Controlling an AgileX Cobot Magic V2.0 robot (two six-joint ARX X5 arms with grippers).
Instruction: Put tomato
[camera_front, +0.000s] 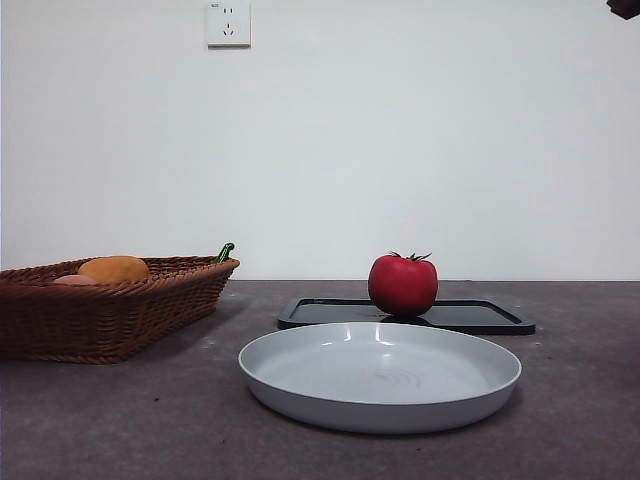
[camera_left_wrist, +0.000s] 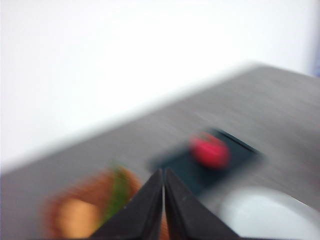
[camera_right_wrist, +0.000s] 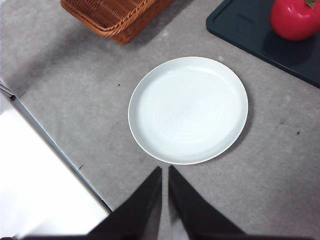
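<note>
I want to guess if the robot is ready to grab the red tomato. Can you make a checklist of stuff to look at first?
1. Tomato easy to see and upright on the dark tray: ok.
2. Nothing sitting on top of or against the tomato: ok.
3. Grey plate has nothing in it: ok.
4. Left gripper open for a grab: not ok, its jaws are together and it is away from the tomato.
5. Right gripper open for a grab: not ok, its jaws are together, above the table near the plate.
6. Basket with the other fruit out of the way, off to the side: ok.
</note>
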